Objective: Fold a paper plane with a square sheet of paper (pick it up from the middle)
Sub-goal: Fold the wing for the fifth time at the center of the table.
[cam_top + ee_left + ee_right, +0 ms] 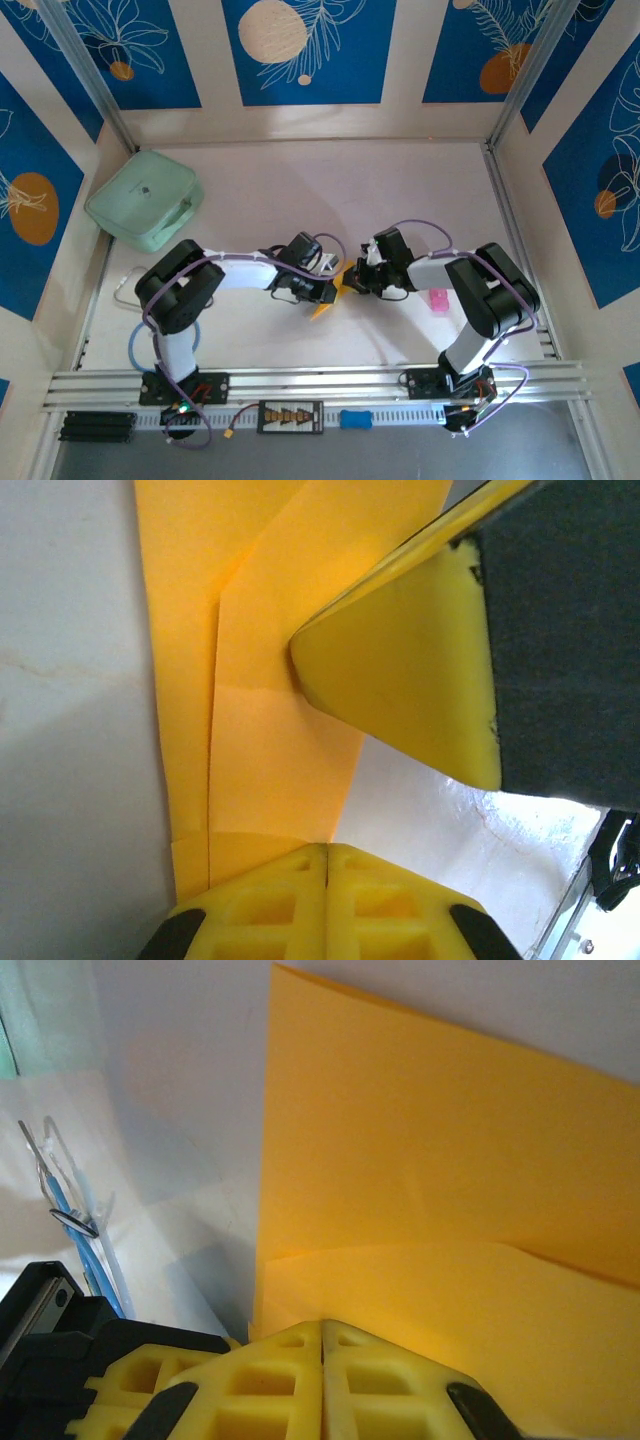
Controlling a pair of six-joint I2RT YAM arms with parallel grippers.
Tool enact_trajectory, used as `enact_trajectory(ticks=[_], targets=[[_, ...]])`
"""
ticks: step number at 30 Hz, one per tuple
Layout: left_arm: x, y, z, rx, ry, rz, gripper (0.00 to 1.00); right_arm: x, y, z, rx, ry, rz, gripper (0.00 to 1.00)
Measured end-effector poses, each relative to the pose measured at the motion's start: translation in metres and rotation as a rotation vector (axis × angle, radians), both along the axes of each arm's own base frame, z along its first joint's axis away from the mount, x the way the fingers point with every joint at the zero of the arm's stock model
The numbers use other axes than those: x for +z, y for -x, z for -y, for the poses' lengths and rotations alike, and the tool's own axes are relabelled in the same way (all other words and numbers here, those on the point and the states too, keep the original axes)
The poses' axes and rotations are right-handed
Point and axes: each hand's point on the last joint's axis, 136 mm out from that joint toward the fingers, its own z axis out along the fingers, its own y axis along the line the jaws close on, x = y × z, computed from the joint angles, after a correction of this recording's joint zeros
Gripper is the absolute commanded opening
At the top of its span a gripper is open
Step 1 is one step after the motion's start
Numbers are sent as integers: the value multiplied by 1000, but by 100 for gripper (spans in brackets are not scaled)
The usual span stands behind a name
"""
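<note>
The square sheet of paper (323, 306) is orange-yellow, folded into overlapping layers with creases, and is held up over the white table between the two arms. My left gripper (333, 292) is shut, its tips (327, 848) holding the near edge of the paper (270, 760). My right gripper (352, 280) faces it from the right, also shut, with its tips (322, 1325) set against a folded flap of the paper (450, 1180). One right finger (400, 670) lies across the sheet in the left wrist view. The paper shows face-on, clamped between my left jaws.
A mint-green case (145, 200) sits at the back left. A small pink object (438, 300) lies in the crook of the right arm. A clear sleeve with a blue item (80, 1230) rests near the left wall. Walls close in on three sides.
</note>
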Motion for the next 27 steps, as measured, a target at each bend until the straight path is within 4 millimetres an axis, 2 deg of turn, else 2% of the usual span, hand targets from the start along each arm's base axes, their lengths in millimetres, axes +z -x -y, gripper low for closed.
enact_trajectory(ticks=[5, 12, 22, 25, 27], targets=[[0, 0, 0, -3, 2, 3, 0, 1, -4, 5, -9, -20, -8, 11], [-1, 0, 0, -4, 5, 5, 0, 3, -32, 39, -126, -25, 15, 11], [0, 0, 0, -3, 6, 6, 0, 0, -52, 69, -210, 78, 4, 12], [0, 0, 0, -3, 7, 6, 0, 4, -53, 75, -226, 101, 16, 13], [0, 0, 0, -4, 9, 8, 0, 16, -53, 78, -234, 100, 42, 15]])
